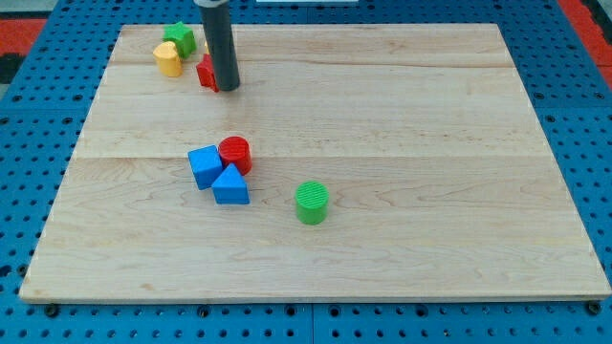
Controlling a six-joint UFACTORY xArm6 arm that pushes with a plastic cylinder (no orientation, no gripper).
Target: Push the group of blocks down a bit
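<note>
My tip [227, 88] stands near the board's top left, touching or just in front of a red block [206, 73] that the rod partly hides. To its left lie a yellow block [167, 59] and a green star-like block [179, 37]. Lower down, left of the board's middle, a group sits packed together: a red cylinder [235, 154], a blue cube [205, 166] and a blue triangular block [230, 185]. A green cylinder [312, 203] stands alone to the right of that group. The tip is well above the group.
The wooden board [402, 115] lies on a blue perforated table [583, 105]. The board's edges are close to the top-left blocks.
</note>
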